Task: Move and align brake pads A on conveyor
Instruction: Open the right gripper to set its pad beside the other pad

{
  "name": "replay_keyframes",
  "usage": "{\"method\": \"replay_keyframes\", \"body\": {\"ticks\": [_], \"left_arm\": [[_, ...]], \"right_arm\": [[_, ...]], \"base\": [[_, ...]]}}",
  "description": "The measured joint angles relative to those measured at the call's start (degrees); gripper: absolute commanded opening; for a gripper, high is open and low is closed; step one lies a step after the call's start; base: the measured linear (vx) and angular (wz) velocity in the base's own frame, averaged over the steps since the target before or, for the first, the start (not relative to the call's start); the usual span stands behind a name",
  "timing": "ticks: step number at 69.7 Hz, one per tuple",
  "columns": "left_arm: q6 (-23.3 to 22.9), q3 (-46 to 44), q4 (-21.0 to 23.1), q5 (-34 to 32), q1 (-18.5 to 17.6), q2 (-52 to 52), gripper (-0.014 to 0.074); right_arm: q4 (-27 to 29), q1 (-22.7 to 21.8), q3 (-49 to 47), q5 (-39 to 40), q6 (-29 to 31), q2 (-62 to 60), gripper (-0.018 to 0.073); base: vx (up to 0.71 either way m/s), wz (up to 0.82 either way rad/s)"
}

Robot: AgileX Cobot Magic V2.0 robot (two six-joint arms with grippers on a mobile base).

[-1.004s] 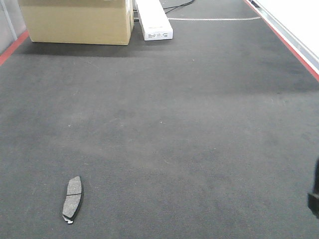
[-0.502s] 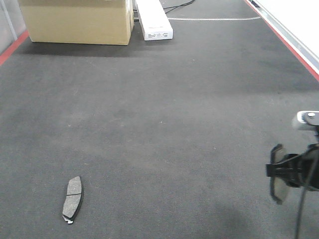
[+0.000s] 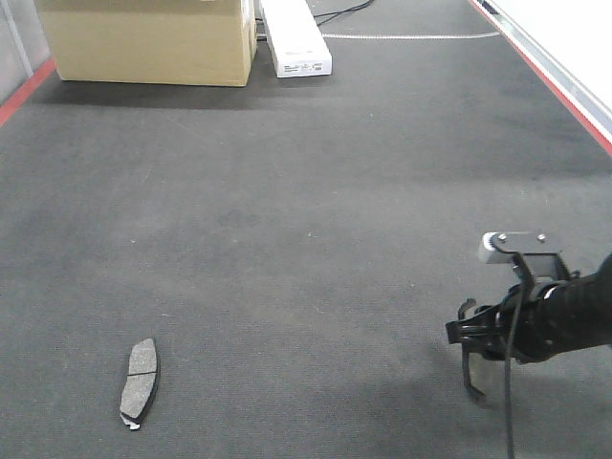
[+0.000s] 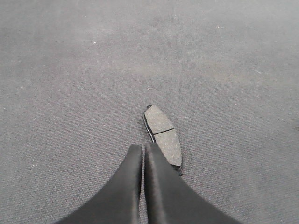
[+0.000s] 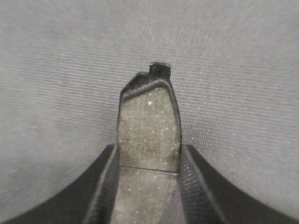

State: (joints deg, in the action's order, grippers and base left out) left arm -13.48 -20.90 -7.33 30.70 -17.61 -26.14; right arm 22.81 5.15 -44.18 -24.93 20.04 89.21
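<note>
One brake pad A lies flat on the dark felt conveyor at the front left. In the left wrist view this same pad sits just ahead and right of my left gripper, which is shut and empty. My right gripper hovers low over the belt at the front right. It is shut on a second brake pad; the fingers clamp its long edges near the centre groove. The left gripper is outside the front view.
A cardboard box and a long white box stand at the far end of the belt. Red edge strips run along the left and right sides.
The right arm has come in from the right edge, moving left and forward over the belt with the pad in its grip. The pad at the front left has not moved.
</note>
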Motion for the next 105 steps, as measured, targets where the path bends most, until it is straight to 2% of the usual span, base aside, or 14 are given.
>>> {"method": "replay_keyframes", "body": {"ticks": [21, 45, 72, 98, 105], "left_arm": [[0.0, 0.0, 0.0, 0.0, 0.0, 0.0, -0.0006], [0.0, 0.0, 0.0, 0.0, 0.0, 0.0, -0.0006], [0.0, 0.0, 0.0, 0.0, 0.0, 0.0, -0.0006], [0.0, 0.0, 0.0, 0.0, 0.0, 0.0, -0.0006], [0.0, 0.0, 0.0, 0.0, 0.0, 0.0, -0.0006]], "right_arm": [[0.5, 0.0, -0.3, 1.7, 0.1, 2.7, 0.0204], [0.5, 0.0, -0.3, 1.7, 0.3, 2.7, 0.029], [0.4, 0.0, -0.3, 1.6, 0.4, 2.7, 0.0483], [0.4, 0.0, -0.3, 1.6, 0.4, 2.7, 0.0484], [0.4, 0.0, -0.3, 1.6, 0.4, 2.7, 0.0449]], "base": [[0.0, 0.0], [0.0, 0.0], [0.0, 0.0], [0.0, 0.0], [0.0, 0.0]]}}
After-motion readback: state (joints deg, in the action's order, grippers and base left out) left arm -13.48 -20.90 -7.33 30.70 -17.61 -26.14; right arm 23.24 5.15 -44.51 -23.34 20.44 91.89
